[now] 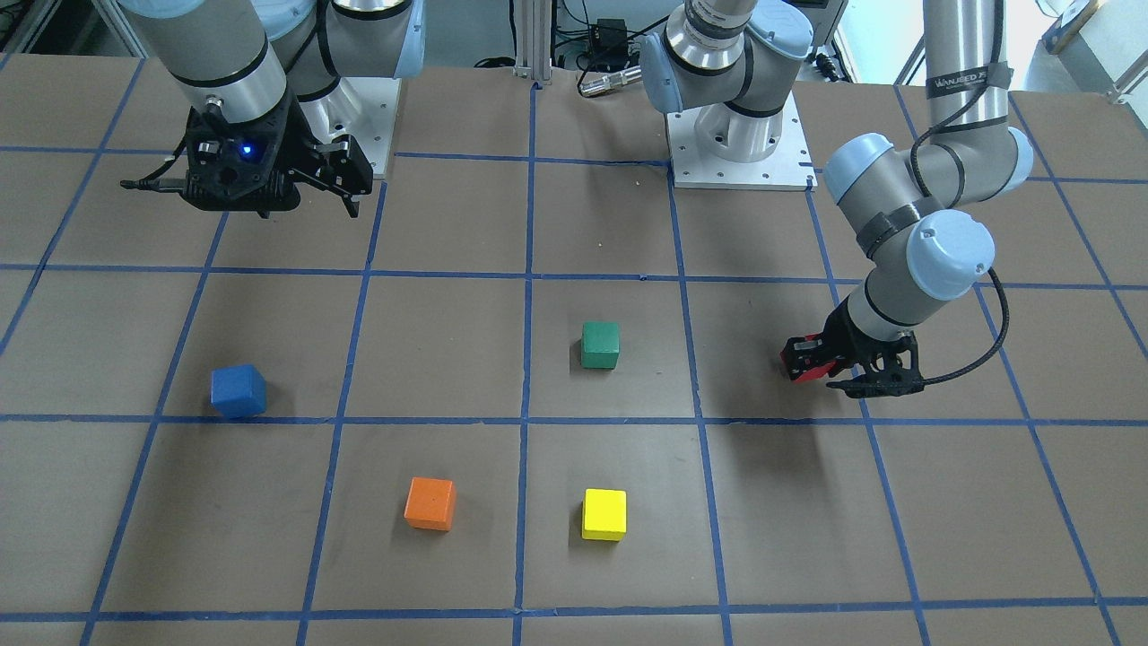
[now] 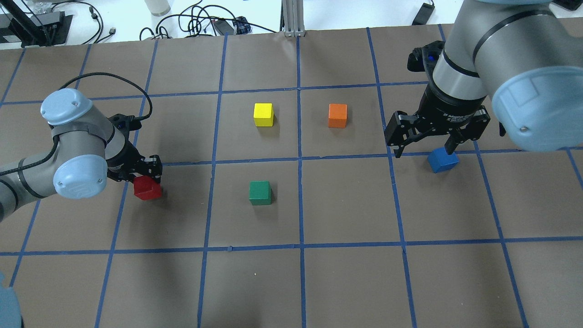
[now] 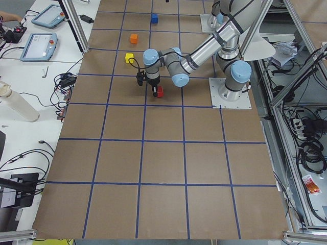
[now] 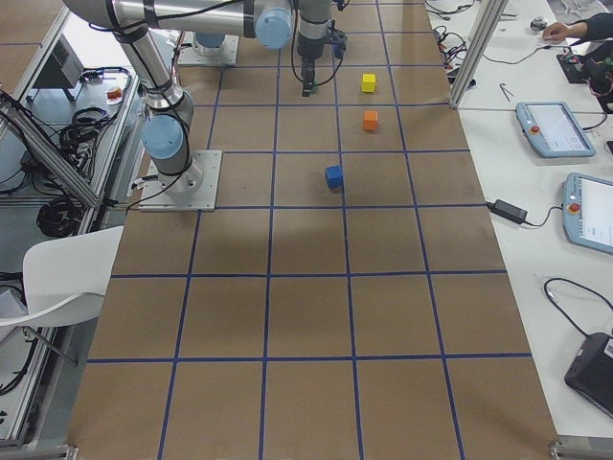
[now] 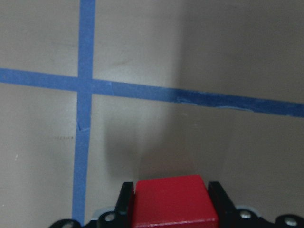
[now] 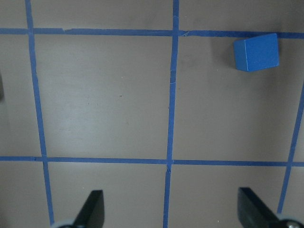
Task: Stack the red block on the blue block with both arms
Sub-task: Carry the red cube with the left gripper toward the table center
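The red block (image 2: 146, 187) sits between the fingers of my left gripper (image 2: 148, 178), which is shut on it low over the table at the left. The left wrist view shows the red block (image 5: 173, 205) clamped between both fingers (image 5: 124, 194). In the front view the left gripper (image 1: 810, 361) is at the right. The blue block (image 2: 442, 160) lies on the table at the right, at the left in the front view (image 1: 239, 391). My right gripper (image 2: 424, 150) hangs open and empty high above the table near it. The right wrist view shows the blue block (image 6: 256, 52) far beyond the spread fingers (image 6: 92, 211).
A green cube (image 2: 260, 192), a yellow cube (image 2: 263, 114) and an orange cube (image 2: 337, 115) stand apart on the brown table with its blue tape grid (image 2: 299, 159). The arm bases stand on white plates (image 1: 740, 161) at the robot's edge.
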You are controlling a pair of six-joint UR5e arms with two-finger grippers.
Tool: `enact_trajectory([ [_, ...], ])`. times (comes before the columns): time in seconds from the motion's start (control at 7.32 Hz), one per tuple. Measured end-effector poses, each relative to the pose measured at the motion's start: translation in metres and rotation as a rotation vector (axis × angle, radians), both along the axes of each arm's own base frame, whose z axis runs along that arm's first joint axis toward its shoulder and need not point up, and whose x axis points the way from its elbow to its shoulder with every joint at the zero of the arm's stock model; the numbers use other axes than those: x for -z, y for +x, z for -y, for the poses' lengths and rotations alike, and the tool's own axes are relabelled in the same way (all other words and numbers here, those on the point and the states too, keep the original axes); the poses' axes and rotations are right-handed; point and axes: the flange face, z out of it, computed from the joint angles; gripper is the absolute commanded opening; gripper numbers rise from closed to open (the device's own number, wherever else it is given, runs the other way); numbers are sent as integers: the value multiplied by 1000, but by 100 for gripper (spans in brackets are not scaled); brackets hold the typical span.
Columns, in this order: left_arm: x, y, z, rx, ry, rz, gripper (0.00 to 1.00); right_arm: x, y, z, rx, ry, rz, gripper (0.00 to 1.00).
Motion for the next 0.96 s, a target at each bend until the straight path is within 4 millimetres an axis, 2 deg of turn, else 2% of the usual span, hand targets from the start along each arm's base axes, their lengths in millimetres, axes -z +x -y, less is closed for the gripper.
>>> enact_trajectory([
  [0.14, -19, -42, 16, 38, -24, -14, 0, 0, 0, 0, -1, 0, 0, 100],
  [0.41, -68, -158, 56, 89, -57, -32, 0, 0, 0, 0, -2, -2, -1, 100],
  [0.55, -83, -211, 70, 128, -75, -55, 0, 0, 0, 0, -2, -5, 1, 100],
  [0.82, -85, -304, 83, 164, -96, -99, 0, 0, 1, 0, -1, -7, 7, 100],
  [0.96, -80, -333, 88, 184, -102, -103, 0, 0, 1, 0, -1, -7, 6, 100],
])
